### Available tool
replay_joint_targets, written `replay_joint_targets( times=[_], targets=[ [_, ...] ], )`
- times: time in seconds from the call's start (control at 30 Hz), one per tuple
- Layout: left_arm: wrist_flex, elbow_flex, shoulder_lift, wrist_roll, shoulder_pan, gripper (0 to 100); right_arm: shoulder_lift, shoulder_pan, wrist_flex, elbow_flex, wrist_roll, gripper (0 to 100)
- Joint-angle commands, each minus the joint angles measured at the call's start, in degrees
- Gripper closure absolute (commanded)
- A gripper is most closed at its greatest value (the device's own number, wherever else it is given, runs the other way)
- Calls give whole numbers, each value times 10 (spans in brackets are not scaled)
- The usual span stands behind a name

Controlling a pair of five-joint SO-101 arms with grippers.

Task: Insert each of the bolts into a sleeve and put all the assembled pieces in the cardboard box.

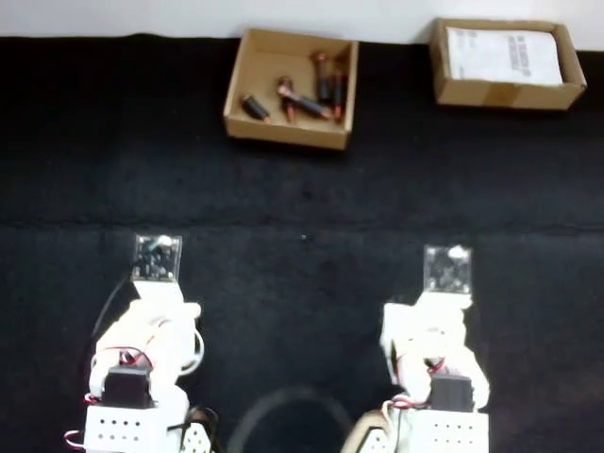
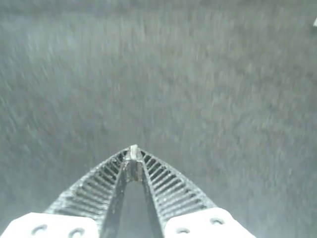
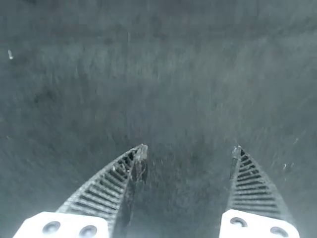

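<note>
From the high view, the cardboard box (image 1: 283, 132) sits in the upper middle of the frame, slightly left of centre, on the black cloth (image 1: 302, 189). The assembled pieces (image 1: 307, 103) lie inside it. I count about four, though they overlap near the middle and I cannot be sure.

- **Leftmost piece** (image 1: 255, 107): short, with its long axis slanting from upper left to lower right.
- **Middle piece** (image 1: 311, 105): slants the same way but lies flatter, and its lower-right end reaches the pair on the right.
- **Two pieces at the box's right side** (image 1: 325, 83): they lie close together, with their long axes running up and down the frame.

A second box (image 1: 500, 92), in the upper right corner, holds a white sheet (image 1: 502, 54).

One arm (image 1: 146, 340) is at the lower left and another arm (image 1: 434, 349) is at the lower right, both well apart from the boxes.

In its wrist view, the left gripper (image 2: 132, 151) has its fingers pressed together at the tips over bare cloth, with nothing between them. The right gripper (image 3: 189, 153) is spread wide over the cloth and holds nothing.
</note>
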Motion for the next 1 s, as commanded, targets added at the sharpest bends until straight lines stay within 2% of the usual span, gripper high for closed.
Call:
replay_joint_targets(
  times=[0.0, 0.13, 0.33, 0.4, 0.53, 0.97],
  targets=[
    [29, 10, -3, -3, 7, 991, -27, 4, 41, 55, 8, 749],
    [75, 10, -3, -3, 7, 991, -30, 1, 87, 76, 8, 749],
    [78, 10, -4, -2, 7, 991, -31, -29, 100, 76, 5, 764],
    [78, 10, -4, -2, 7, 991, -35, -47, 107, 76, 5, 820],
    [78, 10, -4, -2, 7, 991, -36, -79, 113, 76, 5, 995],
    [77, 10, -4, -2, 7, 991, -36, -77, 120, 76, 4, 991]
  ],
)
